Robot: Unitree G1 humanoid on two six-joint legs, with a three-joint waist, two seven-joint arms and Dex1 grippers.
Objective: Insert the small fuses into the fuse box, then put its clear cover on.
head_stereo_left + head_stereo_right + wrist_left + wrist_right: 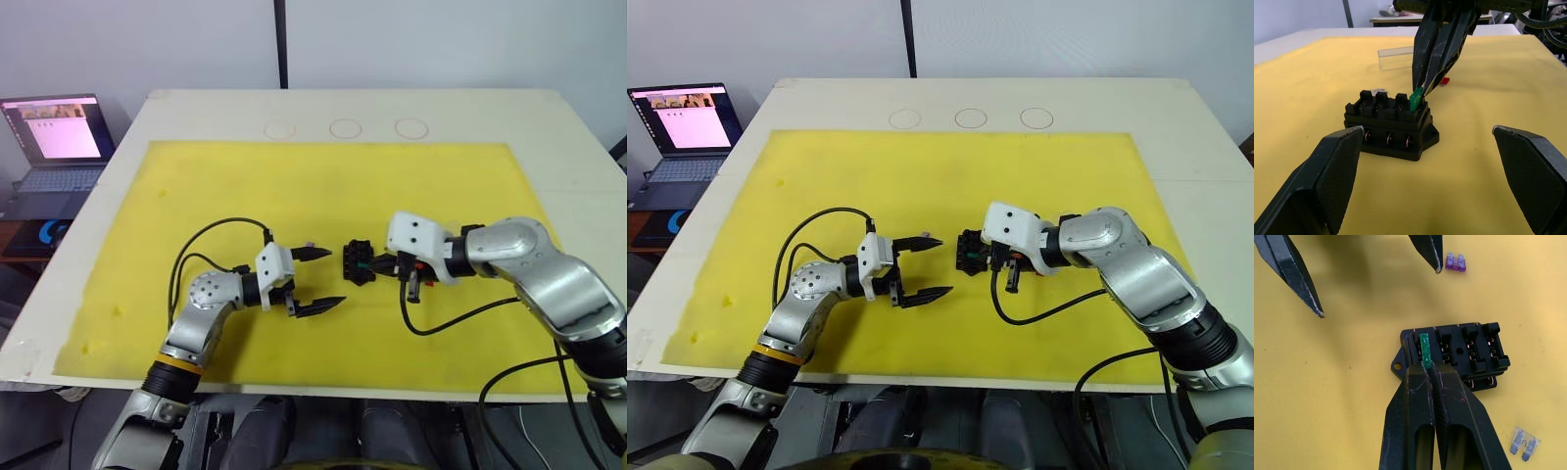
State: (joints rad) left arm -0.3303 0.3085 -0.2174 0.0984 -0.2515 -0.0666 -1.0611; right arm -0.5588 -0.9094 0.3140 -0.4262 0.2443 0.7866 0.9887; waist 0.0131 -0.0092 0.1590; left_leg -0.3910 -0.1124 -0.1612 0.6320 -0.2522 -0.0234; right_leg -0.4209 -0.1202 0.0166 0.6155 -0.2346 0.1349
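- The tiny green blade fuse (1424,348) sits tilted at the end slot of the small black slotted fuse box (1459,352), mid yellow mat (323,186).
- Our right gripper (1429,368) pinches it; we should straighten it, then press squarely.
- Our left gripper (315,279) waits spread wide, just beside the box.

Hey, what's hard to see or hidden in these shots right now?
- Green fuse: its lower end is buried in the fuse box, so seating depth is unclear in the right wrist view.
- Clear cover: nearly invisible; the right claw hides one end in the left wrist view.
- Red fuse: mostly blocked by that claw.
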